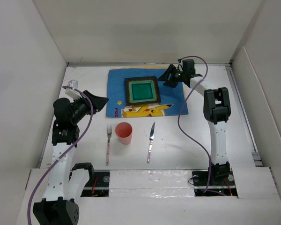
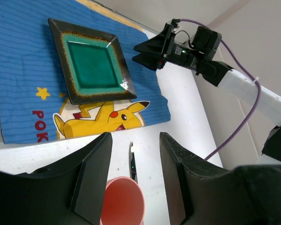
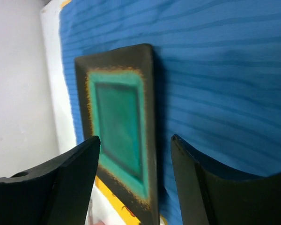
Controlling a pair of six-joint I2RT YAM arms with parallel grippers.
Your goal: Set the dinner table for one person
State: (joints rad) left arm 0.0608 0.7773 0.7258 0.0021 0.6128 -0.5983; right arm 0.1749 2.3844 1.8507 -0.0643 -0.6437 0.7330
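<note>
The right gripper [image 1: 170, 76] hangs wide and empty just beside the plate [image 1: 142, 90], seemingly to nudge it on the mat [image 1: 114, 79] near the far edge of the table [image 1: 178, 145]. The left gripper [image 1: 104, 103], also wide and empty, hovers by the mat. Fork [image 1: 108, 143], cup [image 1: 124, 132] and knife [image 1: 151, 140] lie nearer.

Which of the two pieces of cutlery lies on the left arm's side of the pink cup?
The fork, the one with tines, lies on that side of the cup; the knife lies on the right arm's side.

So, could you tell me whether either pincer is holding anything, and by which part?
Nothing is held: the left pincer and the right pincer both stand open and empty.
</note>
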